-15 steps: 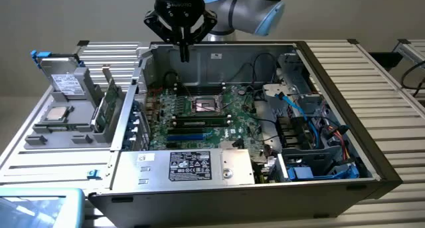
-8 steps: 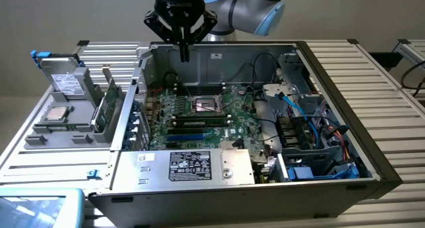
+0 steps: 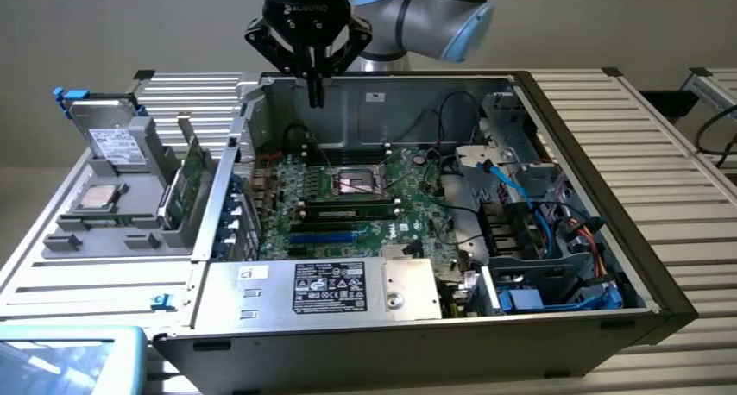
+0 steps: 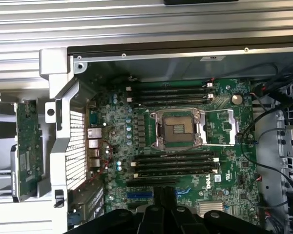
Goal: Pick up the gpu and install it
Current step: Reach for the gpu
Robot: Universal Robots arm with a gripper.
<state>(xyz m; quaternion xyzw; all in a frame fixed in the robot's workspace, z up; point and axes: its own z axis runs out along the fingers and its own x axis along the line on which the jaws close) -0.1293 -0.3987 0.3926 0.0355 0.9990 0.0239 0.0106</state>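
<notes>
gpu [image 3: 190, 184] [image 4: 28, 146] location: stood on edge in a slot of the grey holder tray [image 3: 116, 231], outside the computer case [image 3: 576, 197], on the exterior view's left of it; green board face is seen.
gpu contact: nothing is gripped on it; it is well apart from the tool.
Tool [image 3: 313, 97] [image 4: 163, 195] state: fingers are brought fully together, nothing is held between them.
Tool position: hung above the far end of the open case, pointed straight down, over the motherboard [image 3: 345, 214] [image 4: 185, 146] and clear of it.
Arm: grey and light-blue joints are seen behind the tool, at the top of the exterior view.
Case: laid on its side with the panel off, set on a slatted metal surface [image 3: 657, 110].
Motherboard detail: the CPU socket [image 3: 355, 184] [image 4: 178, 129] is seen near the middle, with dark memory slots [image 4: 171, 165] on both sides of it; a blue expansion slot [image 3: 328, 237] [image 4: 139, 195] lies nearer the power supply.
Power supply [image 3: 334, 287]: silver box with a large black label, at the near end of the case.
Holder tray, other contents: a silver white-labelled drive box [image 3: 113, 145] is propped at the far end; a square processor chip [image 3: 95, 197] is laid flat beside the gpu.
Task status: gpu not yet picked up.
</notes>
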